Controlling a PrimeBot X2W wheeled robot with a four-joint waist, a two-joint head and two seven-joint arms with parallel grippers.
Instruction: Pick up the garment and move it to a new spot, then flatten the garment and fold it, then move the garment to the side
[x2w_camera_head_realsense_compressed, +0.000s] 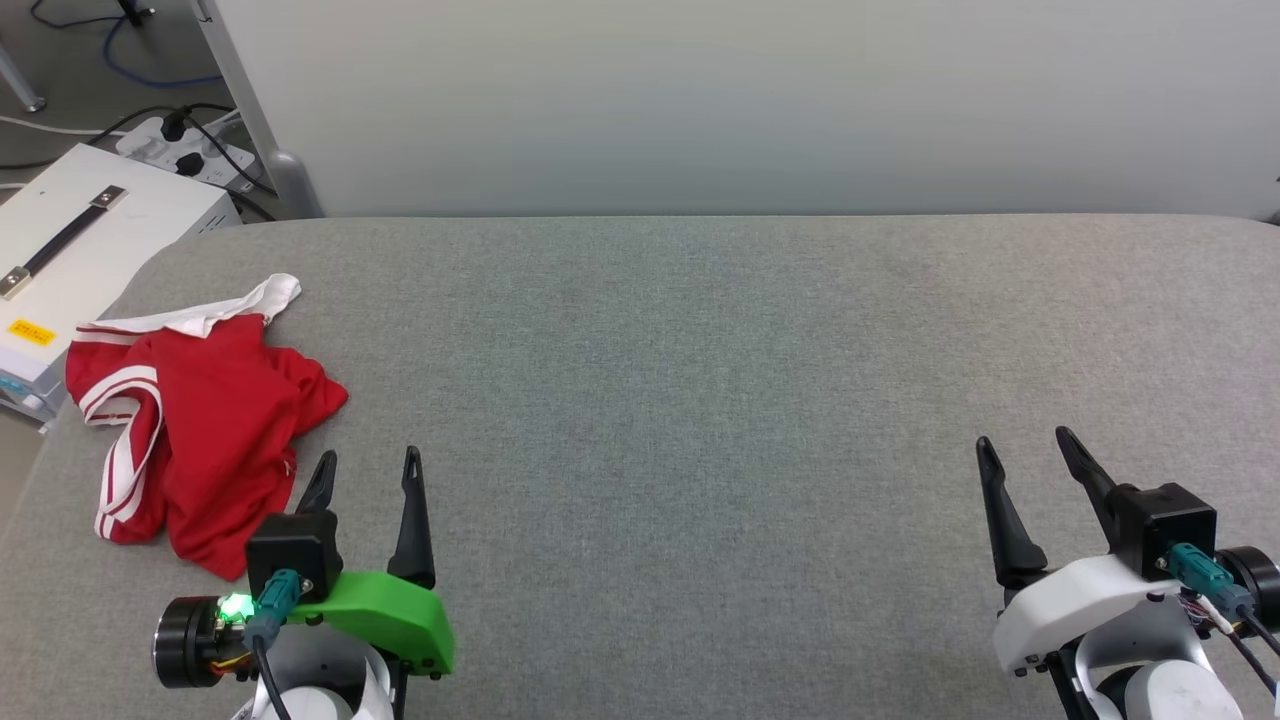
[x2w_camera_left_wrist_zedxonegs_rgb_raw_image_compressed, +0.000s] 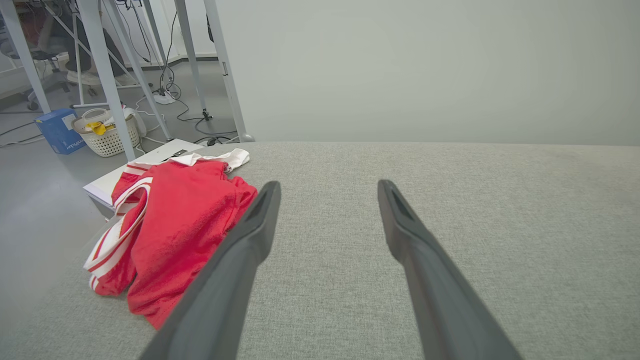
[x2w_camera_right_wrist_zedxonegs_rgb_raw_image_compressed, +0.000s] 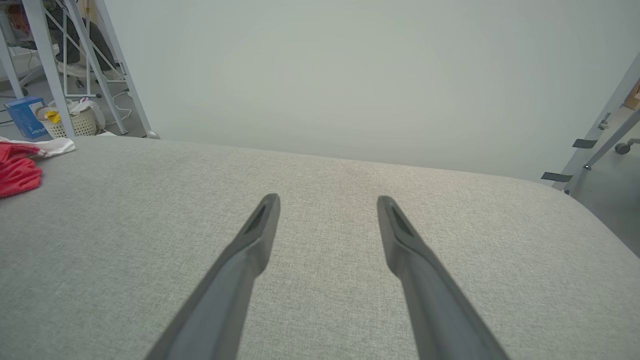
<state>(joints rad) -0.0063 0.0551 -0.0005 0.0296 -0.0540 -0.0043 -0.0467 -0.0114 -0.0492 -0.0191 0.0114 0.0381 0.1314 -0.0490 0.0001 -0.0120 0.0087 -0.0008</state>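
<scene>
Head view: one crumpled garment (x2w_camera_head_realsense_compressed: 210, 440) at table (x2w_camera_head_realsense_compressed: 700, 400) left edge; two claws, left claw (x2w_camera_head_realsense_compressed: 370, 458) just beside it, right claw (x2w_camera_head_realsense_compressed: 1025, 440) well apart, both spread, empty. Left wrist view: adds one basket (x2w_camera_left_wrist_zedxonegs_rgb_raw_image_compressed: 107, 135), one blue box (x2w_camera_left_wrist_zedxonegs_rgb_raw_image_compressed: 57, 131) on floor. Right wrist view: garment's corner at left edge.

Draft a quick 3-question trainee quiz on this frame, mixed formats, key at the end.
1. Fill in: the left gripper and the right gripper both have their jaws ____.
2. Which is nearer the garment? A: left gripper. B: right gripper. C: both equally near.
3. True or false: the garment lies folded flat at the middle of the grey table.
Key: 1 open, nothing held; 2 A; 3 false, it lies crumpled near the table's left edge.
</scene>
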